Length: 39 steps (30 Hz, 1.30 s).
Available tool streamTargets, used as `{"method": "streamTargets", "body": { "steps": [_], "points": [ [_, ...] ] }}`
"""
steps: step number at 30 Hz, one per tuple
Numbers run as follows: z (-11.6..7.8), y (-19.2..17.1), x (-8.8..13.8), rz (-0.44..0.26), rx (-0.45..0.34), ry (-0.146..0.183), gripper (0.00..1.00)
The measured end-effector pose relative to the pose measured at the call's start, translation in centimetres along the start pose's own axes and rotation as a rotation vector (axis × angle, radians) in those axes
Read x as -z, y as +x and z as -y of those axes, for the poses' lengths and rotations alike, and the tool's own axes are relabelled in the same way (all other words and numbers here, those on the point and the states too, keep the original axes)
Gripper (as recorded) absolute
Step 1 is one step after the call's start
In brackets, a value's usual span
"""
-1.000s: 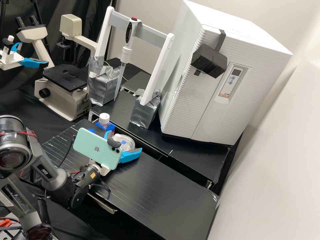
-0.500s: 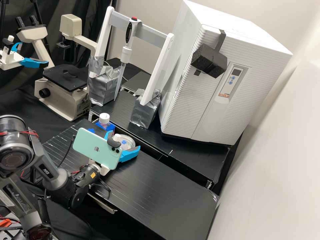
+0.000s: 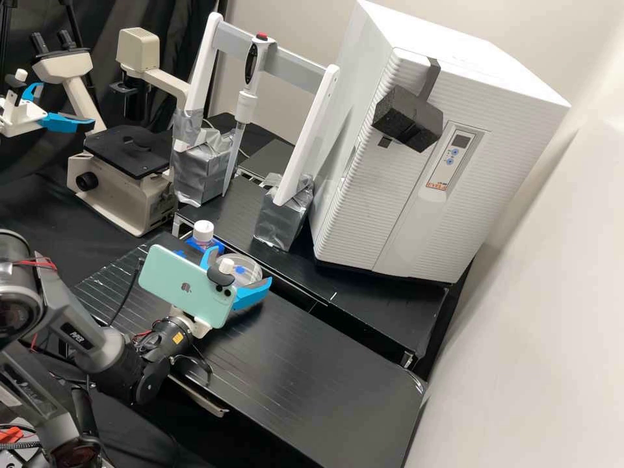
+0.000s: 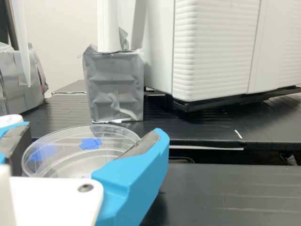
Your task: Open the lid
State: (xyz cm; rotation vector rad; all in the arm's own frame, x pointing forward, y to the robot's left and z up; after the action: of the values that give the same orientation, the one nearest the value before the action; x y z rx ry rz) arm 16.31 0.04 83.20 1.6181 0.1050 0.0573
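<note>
In the high view my gripper [image 3: 238, 269] is over the near bench, its blue fingers on either side of a clear round lid [image 3: 251, 267] with blue marks. The wrist view has the gripper [image 4: 91, 137] with its dark pads against opposite edges of the lid [image 4: 113, 135], shut on it. The lid is about level and see-through, with a blue patch [image 4: 90, 143] on top. I cannot tell how far it stands from the dish bottom, which is partly behind the finger and the gripper's white mount.
A white-capped bottle [image 3: 203, 231] in a blue holder stands just behind the gripper. Farther back are a pipette stand with a taped foot [image 3: 281, 221] and a large white incubator [image 3: 416, 214]. A green phone [image 3: 188, 286] rides on the arm.
The fingers first drew slightly inward around the lid. Gripper and lid then shifted slightly up and left in the high view, and the arm behind them moved left.
</note>
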Motion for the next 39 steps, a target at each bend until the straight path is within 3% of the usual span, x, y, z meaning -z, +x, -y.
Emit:
{"method": "streamTargets", "body": {
  "steps": [6, 10, 17, 28, 39],
  "points": [
    [-0.7, -0.4, -0.1, 0.011, -0.022, 0.018, 0.00],
    [-2.2, -0.5, -0.5, 0.033, -0.084, 0.043, 0.00],
    [-5.4, -0.3, -2.4, 0.110, -0.195, 0.052, 0.00],
    [-6.0, 0.2, -5.0, 0.196, -0.201, 0.115, 0.00],
    [-6.0, 0.5, -5.7, 0.240, -0.225, 0.028, 0.00]
  ]
}}
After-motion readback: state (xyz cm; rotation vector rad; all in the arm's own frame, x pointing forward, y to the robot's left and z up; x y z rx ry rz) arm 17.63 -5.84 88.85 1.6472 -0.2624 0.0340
